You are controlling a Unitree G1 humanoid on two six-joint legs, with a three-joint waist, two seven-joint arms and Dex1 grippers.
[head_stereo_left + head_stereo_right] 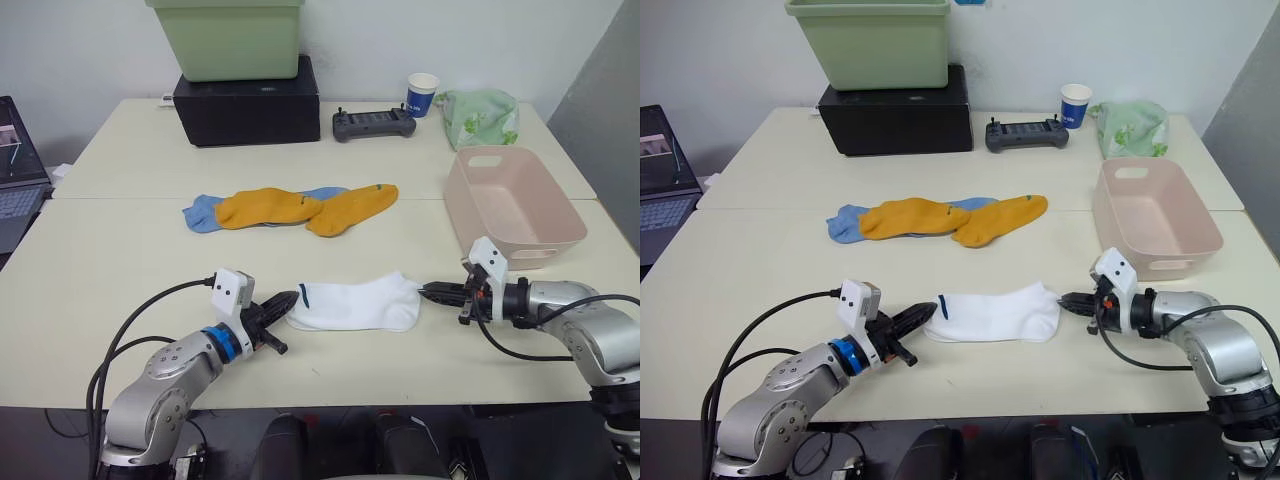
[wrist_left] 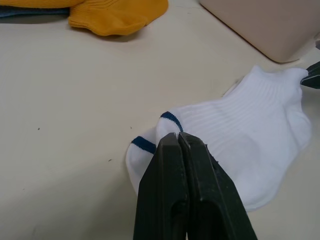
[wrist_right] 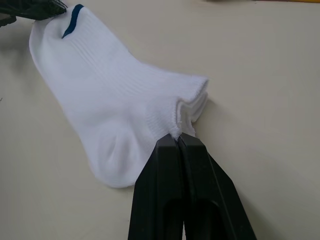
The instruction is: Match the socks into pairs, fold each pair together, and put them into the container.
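Two white socks (image 1: 355, 303) lie one on top of the other at the table's front middle, their blue toe marks (image 2: 171, 120) toward my left. My left gripper (image 1: 285, 300) is shut, its tips pinching the marked edge. At the opposite, ribbed edge (image 3: 192, 95), my right gripper (image 1: 430, 292) is likewise shut on the fabric. Further back lie two mustard-orange socks (image 1: 262, 208) (image 1: 352, 208) over light blue socks (image 1: 200, 213). The pale pink container (image 1: 530, 250) stands empty at the right, just behind my right gripper.
At the back, a green tub (image 1: 228, 35) sits on a black box (image 1: 247, 105). Right of them are a black controller (image 1: 373, 124), a blue paper cup (image 1: 422, 95) and a green bag (image 1: 480, 118). A laptop (image 1: 15, 190) is off the left edge.
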